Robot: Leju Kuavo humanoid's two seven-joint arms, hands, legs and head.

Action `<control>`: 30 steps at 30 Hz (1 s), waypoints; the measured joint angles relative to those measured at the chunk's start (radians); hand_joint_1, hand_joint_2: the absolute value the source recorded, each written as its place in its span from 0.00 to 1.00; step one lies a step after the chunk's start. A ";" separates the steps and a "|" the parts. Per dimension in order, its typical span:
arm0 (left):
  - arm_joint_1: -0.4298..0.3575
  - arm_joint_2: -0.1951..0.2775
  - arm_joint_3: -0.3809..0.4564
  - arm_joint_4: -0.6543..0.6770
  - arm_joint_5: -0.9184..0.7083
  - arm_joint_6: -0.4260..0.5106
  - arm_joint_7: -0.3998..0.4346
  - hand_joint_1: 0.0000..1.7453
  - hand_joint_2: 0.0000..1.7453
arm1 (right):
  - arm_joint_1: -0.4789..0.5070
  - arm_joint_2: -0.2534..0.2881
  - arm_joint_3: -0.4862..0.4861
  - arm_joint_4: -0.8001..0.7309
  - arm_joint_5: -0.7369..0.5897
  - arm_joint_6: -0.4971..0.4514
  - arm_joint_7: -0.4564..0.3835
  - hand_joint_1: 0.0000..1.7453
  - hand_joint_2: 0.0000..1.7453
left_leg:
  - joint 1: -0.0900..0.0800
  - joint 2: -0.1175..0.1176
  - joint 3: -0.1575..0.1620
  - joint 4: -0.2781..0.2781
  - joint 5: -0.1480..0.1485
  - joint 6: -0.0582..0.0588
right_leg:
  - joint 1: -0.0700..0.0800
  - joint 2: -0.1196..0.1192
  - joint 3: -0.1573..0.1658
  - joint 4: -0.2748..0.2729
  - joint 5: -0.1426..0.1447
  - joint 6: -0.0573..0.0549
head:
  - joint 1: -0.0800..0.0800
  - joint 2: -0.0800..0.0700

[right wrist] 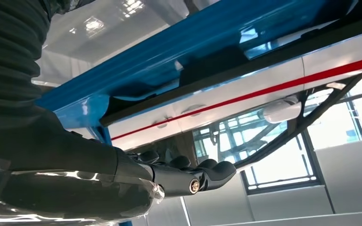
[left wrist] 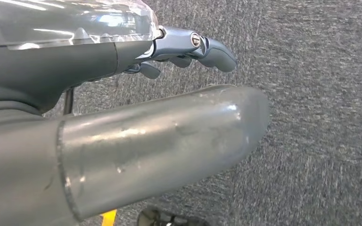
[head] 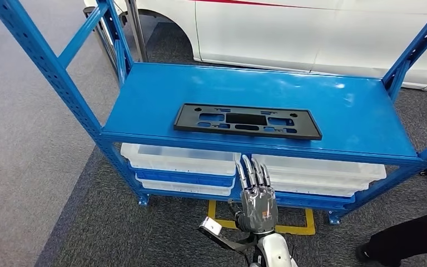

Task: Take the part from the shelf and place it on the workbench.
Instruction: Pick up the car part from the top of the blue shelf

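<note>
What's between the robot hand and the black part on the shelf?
In the head view, the blue shelf's front edge and white bins lie between the right robot hand and the black part.

open shelf top [head: 333, 105], uprights [head: 44, 61] flanking, seemingly

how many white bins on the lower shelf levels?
4 visible: white plastic bins under the blue metal shelf top, two stacked left, two stacked right. More may be hidden behind them.

The right hand [head: 258, 203] has silver-grey segmented fingers, a dark palm with an orange mark, and a glossy white wrist.
</note>
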 joint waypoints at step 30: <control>0.016 0.029 0.131 -0.040 -0.068 -0.090 -0.066 0.00 0.00 | 0.073 0.042 -0.027 0.002 -0.477 0.041 -0.112 0.00 1.00 | -0.007 0.011 -0.018 0.058 -0.035 0.012 | 0.008 0.014 -0.007 0.006 0.001 -0.006 | 0.000 0.000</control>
